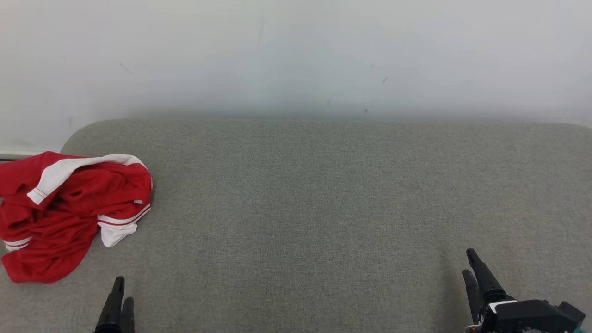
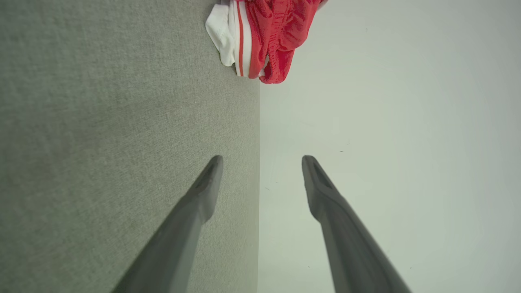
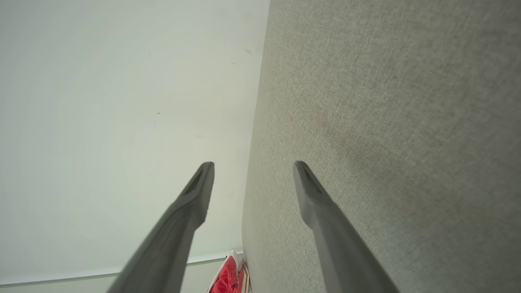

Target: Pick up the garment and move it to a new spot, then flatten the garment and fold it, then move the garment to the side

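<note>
You have a wide grey fabric surface, bare across its middle and right, ending at a pale wall and rounding off at its far left corner. The garment lies crumpled at the surface's left edge; the left wrist view shows some of it spilling past the edge. It is red with white bands and thin red stripes. Your left gripper sits just in front of the garment, the right gripper well apart, both spread and holding nothing.

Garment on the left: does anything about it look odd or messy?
Yes. The garment lies crumpled in a heap at the left edge of the grey surface, partly hanging over it. Nothing else stands out.
</note>
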